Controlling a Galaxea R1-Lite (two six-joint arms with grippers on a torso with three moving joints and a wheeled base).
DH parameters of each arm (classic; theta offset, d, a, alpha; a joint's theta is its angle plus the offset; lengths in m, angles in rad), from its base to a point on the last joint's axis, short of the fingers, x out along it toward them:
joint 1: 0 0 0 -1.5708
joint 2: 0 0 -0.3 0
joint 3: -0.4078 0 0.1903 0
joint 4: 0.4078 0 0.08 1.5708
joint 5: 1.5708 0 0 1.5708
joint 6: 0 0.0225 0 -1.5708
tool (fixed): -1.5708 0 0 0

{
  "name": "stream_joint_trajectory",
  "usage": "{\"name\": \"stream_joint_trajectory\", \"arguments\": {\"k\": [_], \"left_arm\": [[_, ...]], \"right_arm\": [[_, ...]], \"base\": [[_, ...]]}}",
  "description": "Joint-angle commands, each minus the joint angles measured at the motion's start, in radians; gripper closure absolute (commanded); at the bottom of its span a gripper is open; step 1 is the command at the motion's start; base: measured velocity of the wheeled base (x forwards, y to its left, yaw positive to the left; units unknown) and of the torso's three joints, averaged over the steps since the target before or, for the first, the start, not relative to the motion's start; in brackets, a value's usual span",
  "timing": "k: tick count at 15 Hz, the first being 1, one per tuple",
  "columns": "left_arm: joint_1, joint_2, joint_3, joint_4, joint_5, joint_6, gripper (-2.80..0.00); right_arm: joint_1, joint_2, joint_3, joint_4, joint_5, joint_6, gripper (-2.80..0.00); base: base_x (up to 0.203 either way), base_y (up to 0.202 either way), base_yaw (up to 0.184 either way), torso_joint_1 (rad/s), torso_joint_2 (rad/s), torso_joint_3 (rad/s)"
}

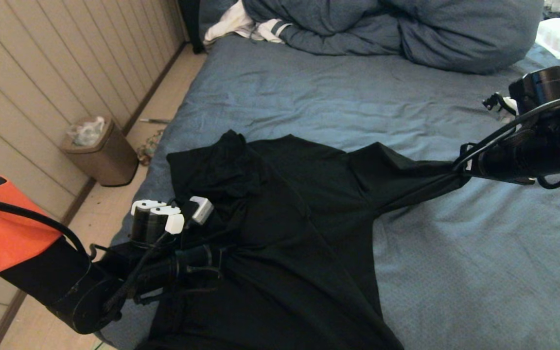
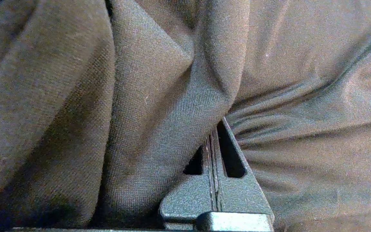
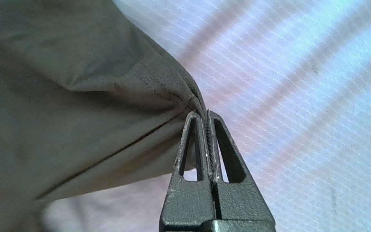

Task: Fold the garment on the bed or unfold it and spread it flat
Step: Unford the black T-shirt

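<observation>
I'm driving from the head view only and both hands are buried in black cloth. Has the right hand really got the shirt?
Observer: Yes. The right hand is shut on a stitched hem of the garment, above the bed.
Operator: And the left?
Observer: The left hand is closed too, its tips buried in a thick fold of the garment.
Operator: Any print showing near either grip?
Observer: No, both wrist views show only plain dark fabric.

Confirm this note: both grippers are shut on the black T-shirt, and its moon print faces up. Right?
Not quite. The head view shows only plain black fabric on the T-shirt; no moon print is visible. The rest holds: the left gripper and the right gripper are both shut on it.
</observation>
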Motion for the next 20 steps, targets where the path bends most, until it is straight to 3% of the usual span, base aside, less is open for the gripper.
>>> {"name": "stream_joint_trajectory", "arguments": {"k": [1, 8, 14, 15, 20], "left_arm": [[-0.001, -0.004, 0.0, -0.007, -0.003, -0.001, 0.0], [-0.002, 0.003, -0.003, -0.004, -0.004, 0.0, 0.0], [-0.004, 0.005, -0.003, -0.004, -0.003, -0.001, 0.0], [-0.004, 0.005, -0.003, -0.004, -0.003, -0.001, 0.0], [-0.005, -0.011, -0.019, -0.007, -0.004, -0.007, 0.0]], "right_arm": [[-0.041, -0.011, 0.086, -0.044, -0.001, 0.0, 0.0], [-0.072, -0.107, 0.323, -0.181, 0.002, 0.009, 0.0], [-0.072, -0.169, 0.44, -0.199, 0.006, 0.012, 0.0], [-0.073, -0.167, 0.441, -0.199, 0.006, 0.012, -2.8], [-0.075, -0.204, 0.409, -0.198, 0.077, 0.012, -2.8]], "base": [[0.0, 0.0, 0.0, 0.0, 0.0, 0.0], [0.0, 0.0, 0.0, 0.0, 0.0, 0.0], [0.0, 0.0, 0.0, 0.0, 0.0, 0.0], [0.0, 0.0, 0.0, 0.0, 0.0, 0.0], [0.0, 0.0, 0.0, 0.0, 0.0, 0.0]]}}
